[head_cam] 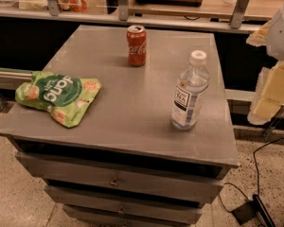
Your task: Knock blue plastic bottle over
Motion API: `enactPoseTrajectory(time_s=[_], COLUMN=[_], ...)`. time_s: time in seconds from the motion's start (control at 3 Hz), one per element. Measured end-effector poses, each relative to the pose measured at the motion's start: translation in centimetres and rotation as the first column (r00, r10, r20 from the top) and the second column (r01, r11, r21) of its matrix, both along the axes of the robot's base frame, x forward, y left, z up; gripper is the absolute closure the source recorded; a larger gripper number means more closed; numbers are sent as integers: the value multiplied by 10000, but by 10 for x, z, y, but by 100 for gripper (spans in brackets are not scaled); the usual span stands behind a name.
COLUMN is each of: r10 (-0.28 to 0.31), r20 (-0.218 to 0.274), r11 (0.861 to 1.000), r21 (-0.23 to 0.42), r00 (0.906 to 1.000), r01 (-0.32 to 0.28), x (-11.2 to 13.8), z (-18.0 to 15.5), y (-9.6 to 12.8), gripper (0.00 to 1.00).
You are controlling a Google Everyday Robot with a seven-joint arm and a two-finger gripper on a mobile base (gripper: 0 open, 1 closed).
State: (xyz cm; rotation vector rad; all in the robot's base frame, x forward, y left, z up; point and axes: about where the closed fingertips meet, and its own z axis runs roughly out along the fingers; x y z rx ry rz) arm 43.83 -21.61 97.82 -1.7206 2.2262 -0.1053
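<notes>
Noting jaws off the tabletop's [132, 103] right edge, open. Seeing blue plastic bottle [190, 91] upright left of them, apart. Judging it light, slick, tippy; favouring pushing near cap [198, 57].

Upright blue plastic bottle [190, 91], white-capped, stands well left of the gripper [273, 91].

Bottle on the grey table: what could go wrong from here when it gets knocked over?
1. The bottle stands upright near the right edge of the table. Once down, being round, it may roll off onto the floor.
2. The claw sits off the table at the right, beside the bottle. A low or glancing push might slide it, not tip it.
3. A long leftward sweep could also hit the red can farther back.
</notes>
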Motion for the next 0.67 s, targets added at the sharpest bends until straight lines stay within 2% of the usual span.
enactPoseTrajectory(time_s=[0.33,0.67], r10=[0,-261], r20=[0,43], r11=[10000,9972], r21=[0,709], r00=[10000,9996], r01=[0,258], x=[0,-1], z=[0,-1], y=[0,2], gripper=[0,0])
